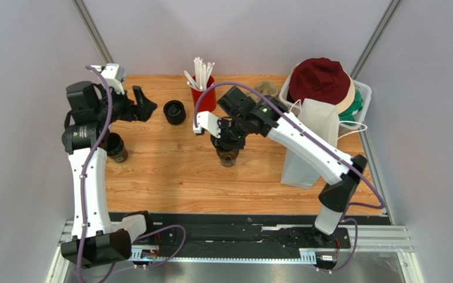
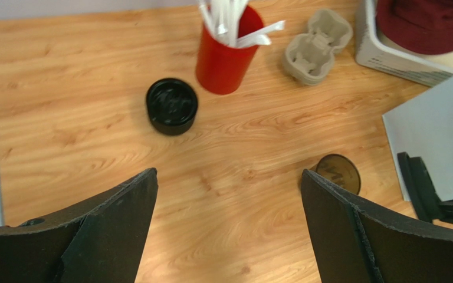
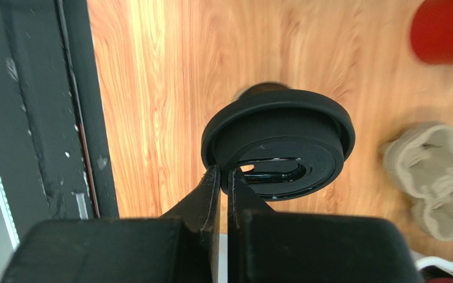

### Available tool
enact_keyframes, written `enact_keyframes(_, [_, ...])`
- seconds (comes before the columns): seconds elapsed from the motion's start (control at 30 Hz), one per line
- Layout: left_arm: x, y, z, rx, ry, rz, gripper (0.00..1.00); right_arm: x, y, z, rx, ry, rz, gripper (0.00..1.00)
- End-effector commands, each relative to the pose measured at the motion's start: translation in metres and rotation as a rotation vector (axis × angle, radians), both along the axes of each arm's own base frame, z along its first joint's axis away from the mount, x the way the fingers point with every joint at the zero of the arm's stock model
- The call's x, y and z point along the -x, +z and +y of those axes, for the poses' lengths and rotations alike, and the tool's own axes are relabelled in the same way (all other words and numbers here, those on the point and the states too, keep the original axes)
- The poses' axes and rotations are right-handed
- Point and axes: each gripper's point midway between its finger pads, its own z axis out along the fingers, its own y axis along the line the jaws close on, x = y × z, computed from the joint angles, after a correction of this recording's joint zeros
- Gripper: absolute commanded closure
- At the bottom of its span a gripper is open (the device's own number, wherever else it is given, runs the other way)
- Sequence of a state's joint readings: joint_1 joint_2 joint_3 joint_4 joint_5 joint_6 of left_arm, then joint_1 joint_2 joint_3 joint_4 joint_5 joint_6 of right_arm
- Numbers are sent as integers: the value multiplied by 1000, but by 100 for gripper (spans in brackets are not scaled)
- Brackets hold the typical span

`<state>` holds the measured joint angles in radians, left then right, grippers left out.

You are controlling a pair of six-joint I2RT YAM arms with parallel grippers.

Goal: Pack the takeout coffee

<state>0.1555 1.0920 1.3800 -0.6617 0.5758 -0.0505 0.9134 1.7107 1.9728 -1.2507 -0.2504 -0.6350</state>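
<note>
Right claw (image 3: 223,174), nearest the lens, is clamped on the rim of the black lid (image 3: 279,147), its 2 fingers pressed together with only the lid's edge between them. It holds the lid steeply tilted over the brown cup (image 1: 227,155), which stands upright near the middle of the table (image 1: 170,177). From the wrist, only a dark sliver of the cup shows past the lid's far edge. The edge grip appears chosen to leave the lid's underside free to seat on the cup's mouth. Whether lid and cup touch cannot be told from here.

Left claw (image 2: 229,175) hangs at the table's left side, fingers wide apart and holding nothing, apparently parked clear of the other arm's work. Below and beyond it sit a squat black piece (image 2: 171,106) and, just beside that, a red cup (image 2: 226,53) of white straws. A pulp carrier (image 2: 317,47) with 2 wells lies near the back edge, and a white bag (image 1: 305,147) stands at the right. Capping looks to be the step in hand, with the packing not yet done.
</note>
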Motion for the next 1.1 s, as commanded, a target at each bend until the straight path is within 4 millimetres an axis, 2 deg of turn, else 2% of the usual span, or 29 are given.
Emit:
enact_keyframes(0.0, [23,5,22,-20,17,50,1,4,-35,-25,242,24,36,98])
enact_keyframes(0.1, [34,-5,28,-29,0,81,1,1,-58,-30,348,31,60,98])
enact_keyframes(0.2, [44,-21,34,-44,14,91,1,-4,-72,-31,412,29,64,98])
enact_keyframes(0.33, [54,-35,42,-55,58,92,1,-10,-84,-35,494,43,78,98])
enact_keyframes(0.5, [58,-32,42,-49,72,30,1,-13,-97,-40,574,60,98,98])
enact_keyframes(0.73, [67,-27,26,-29,-3,-44,1,-15,-110,-51,664,60,107,97])
enact_keyframes(0.93, [65,-29,21,2,-30,-45,1,-12,-111,-61,711,70,112,98])
enact_keyframes(1.07, [63,-30,23,4,-25,-42,1,-9,-121,-72,767,84,124,99])
